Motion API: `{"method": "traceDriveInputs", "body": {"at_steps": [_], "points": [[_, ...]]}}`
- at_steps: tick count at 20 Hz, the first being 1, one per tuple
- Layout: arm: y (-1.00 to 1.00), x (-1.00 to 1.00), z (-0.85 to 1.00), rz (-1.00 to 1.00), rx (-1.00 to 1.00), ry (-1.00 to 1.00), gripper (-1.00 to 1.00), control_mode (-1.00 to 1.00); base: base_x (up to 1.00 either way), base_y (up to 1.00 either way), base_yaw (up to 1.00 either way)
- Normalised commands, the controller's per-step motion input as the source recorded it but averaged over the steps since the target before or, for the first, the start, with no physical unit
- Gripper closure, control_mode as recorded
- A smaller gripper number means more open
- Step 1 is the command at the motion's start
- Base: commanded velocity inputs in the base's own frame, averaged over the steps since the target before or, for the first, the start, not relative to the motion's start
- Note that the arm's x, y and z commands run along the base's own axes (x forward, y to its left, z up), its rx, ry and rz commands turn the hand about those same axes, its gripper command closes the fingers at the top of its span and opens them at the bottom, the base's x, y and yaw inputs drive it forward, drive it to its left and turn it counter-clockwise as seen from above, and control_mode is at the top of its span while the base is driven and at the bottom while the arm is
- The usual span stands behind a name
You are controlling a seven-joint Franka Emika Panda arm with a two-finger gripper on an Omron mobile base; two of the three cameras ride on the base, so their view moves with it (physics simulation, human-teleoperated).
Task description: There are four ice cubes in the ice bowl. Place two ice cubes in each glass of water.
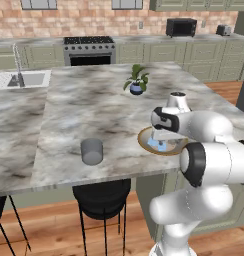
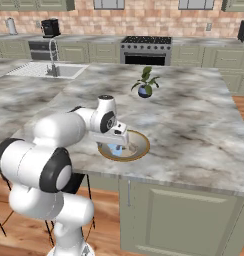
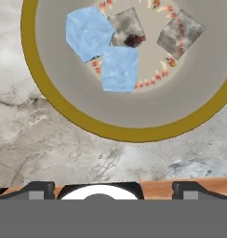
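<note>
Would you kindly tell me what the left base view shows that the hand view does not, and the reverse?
Left base view alone: one glass of water standing on the counter left of the bowl, the potted plant behind, the sink and the stove.

Hand view alone: the two greyer ice cubes in the bowl.

Both: the two pale blue ice cubes, the ice bowl with its golden rim, and the marble counter under it.

Bare counter [image 1: 94, 107] separates ice bowl [image 1: 144, 141], glass of water [image 1: 91, 151] and plant pot [image 1: 136, 88].
</note>
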Motion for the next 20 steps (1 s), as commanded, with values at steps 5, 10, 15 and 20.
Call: {"method": "traceDriveInputs", "body": {"at_steps": [5,10,15,20], "points": [[0.00,0.15,-0.11,0.04,0.00,0.00,-1.00,-1.00,0.00,0.00,0.00],[0.00,0.09,-0.14,0.05,0.00,0.00,-1.00,-1.00,0.00,0.00,0.00],[-0.02,0.12,-0.17,0.05,0.00,0.00,-1.00,-1.00,0.00,0.00,0.00],[-0.07,0.13,-0.17,0.03,0.00,0.00,-1.00,-1.00,0.00,0.00,0.00]]}}
